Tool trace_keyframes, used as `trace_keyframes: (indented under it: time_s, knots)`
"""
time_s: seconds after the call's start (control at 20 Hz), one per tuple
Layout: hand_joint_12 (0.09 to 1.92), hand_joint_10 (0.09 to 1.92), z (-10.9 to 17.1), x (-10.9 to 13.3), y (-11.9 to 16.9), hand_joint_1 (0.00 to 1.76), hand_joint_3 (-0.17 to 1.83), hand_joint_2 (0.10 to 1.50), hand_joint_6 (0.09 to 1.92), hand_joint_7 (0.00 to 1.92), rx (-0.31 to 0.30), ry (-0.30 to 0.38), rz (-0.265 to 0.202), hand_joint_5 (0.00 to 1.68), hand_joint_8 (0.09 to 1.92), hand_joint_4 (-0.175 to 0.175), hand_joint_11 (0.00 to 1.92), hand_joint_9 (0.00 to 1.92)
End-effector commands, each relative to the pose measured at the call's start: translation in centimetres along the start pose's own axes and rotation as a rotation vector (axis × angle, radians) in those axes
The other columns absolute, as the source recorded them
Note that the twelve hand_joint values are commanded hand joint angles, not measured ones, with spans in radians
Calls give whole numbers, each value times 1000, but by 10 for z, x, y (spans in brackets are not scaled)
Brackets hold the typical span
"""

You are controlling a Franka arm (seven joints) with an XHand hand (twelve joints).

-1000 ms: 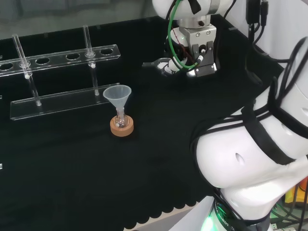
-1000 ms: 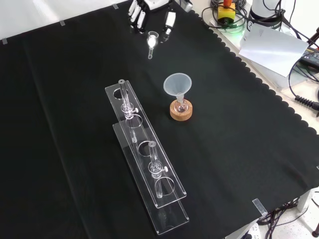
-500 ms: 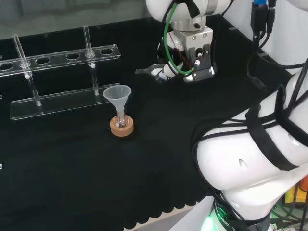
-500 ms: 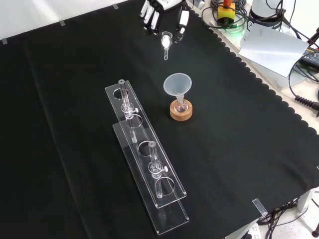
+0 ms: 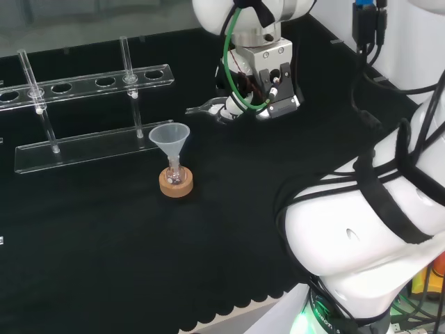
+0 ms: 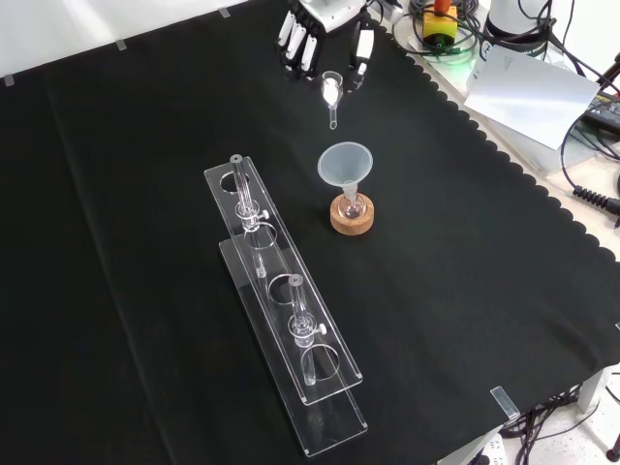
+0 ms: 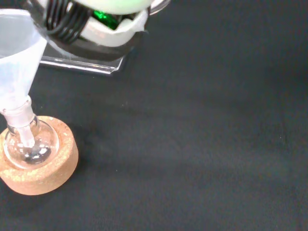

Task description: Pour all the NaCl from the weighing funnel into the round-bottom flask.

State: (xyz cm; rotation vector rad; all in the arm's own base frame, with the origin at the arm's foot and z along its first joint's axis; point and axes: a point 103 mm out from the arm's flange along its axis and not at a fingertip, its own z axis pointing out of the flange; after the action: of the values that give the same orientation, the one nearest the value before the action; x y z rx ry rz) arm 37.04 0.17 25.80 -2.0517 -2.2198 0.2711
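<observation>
In the front view the hand has its fingers and thumb pinched on the wide end of the weighing funnel, whose long axis runs away from the hand with the narrow spout aimed toward the plastic funnel. That sits in the round-bottom flask on its cork ring, just short of the spout, with bare worktop all round on the right and the test tube rack near on the left

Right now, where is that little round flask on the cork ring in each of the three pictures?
Head view: the flask sits left of centre, before the clear rack.
Front view: the flask is right of centre, right of the rack.
Wrist view: the flask is large and close.
Shared landmark: the funnel in its neck.
</observation>
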Motion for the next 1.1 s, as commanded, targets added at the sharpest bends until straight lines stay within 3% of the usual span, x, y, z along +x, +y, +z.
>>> trace_keyframes:
  time_s: [0.05,0.55,0.65,1.1]
  knots:
    - [1094,349,-2,4,6,1098,712,670,858,697,35,-43,-30,1183,590,175,798,1056]
    - [1095,349,-3,13,14,1098,711,670,857,697,100,-185,-46,1184,592,175,799,1061]
    - [1095,349,-2,16,15,1098,711,670,856,698,106,-193,-31,1184,593,175,800,1063]
    - [1095,348,-8,22,17,1098,710,669,855,698,113,-240,-54,1185,594,175,803,1067]
